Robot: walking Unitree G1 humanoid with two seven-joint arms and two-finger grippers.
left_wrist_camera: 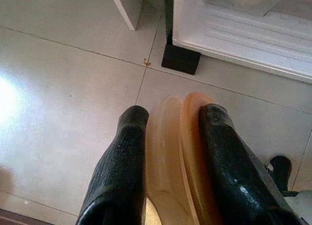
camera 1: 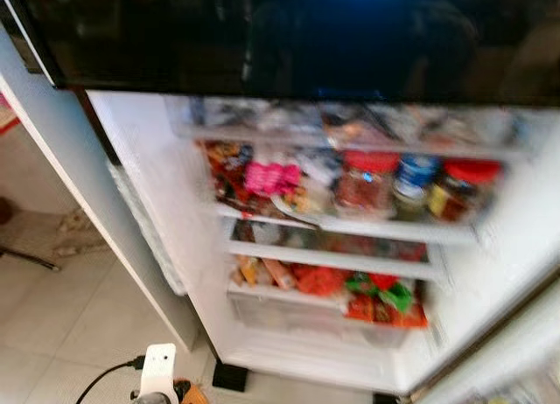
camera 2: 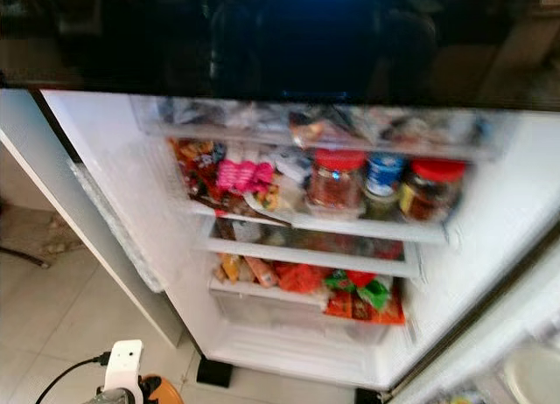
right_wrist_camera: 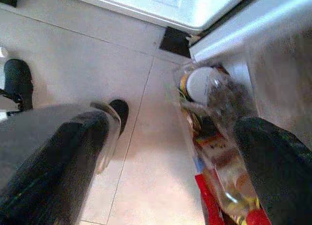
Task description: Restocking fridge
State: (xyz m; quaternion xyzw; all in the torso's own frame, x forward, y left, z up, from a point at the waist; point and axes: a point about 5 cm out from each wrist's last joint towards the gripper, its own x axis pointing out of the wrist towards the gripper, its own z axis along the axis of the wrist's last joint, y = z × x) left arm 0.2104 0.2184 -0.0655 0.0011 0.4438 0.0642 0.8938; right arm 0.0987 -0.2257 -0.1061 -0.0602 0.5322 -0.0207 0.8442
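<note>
The fridge (camera 1: pixel 157 185) stands open before me. Its shelves are packed: two red-lidded jars (camera 1: pixel 367 181) and a blue-lidded jar (camera 1: pixel 413 181) on the middle shelf, a pink packet (camera 1: pixel 271 177) to their left, and red and green packets (camera 1: pixel 376 299) lower down. My left gripper (left_wrist_camera: pixel 173 113) hangs low over the floor tiles, shut on a translucent orange plastic piece (left_wrist_camera: pixel 170 152) that also peeks in at the bottom edge (camera 2: pixel 162 391). My right gripper (right_wrist_camera: pixel 180 122) is open above the floor, beside the door shelf (right_wrist_camera: pixel 214 152), which holds a white-capped jar (right_wrist_camera: pixel 202 84) and packets.
A glossy black upper door (camera 1: pixel 306 37) overhangs the compartment. The grey fridge door (camera 1: pixel 79 185) swings out to the right, over pale floor tiles (left_wrist_camera: pixel 63 88). Black fridge feet (left_wrist_camera: pixel 180 59) sit at the base. A black cable (camera 1: pixel 105 373) runs to my left wrist.
</note>
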